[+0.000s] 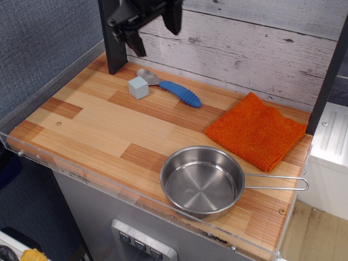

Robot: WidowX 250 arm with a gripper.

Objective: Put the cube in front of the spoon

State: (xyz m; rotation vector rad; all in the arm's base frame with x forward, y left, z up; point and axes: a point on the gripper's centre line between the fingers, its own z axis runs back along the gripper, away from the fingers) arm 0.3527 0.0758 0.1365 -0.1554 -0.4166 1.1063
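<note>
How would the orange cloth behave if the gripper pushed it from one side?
The orange cloth looks soft and folded in layers, so it would probably bunch or wrinkle rather than slide as one piece. Its coarse weave on the wooden table suggests some grip. It lies flat, so rolling or tipping seems unlikely.

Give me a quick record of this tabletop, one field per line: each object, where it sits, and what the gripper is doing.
cube: on the wooden table, back left, just in front of the spoon's bowl, free of the gripper
spoon: flat on the table, blue handle pointing right
cloth: orange, folded, right side
pan: steel, empty, front edge, handle pointing right
gripper: raised above the cube and spoon, fingers apart, holding nothing
</note>
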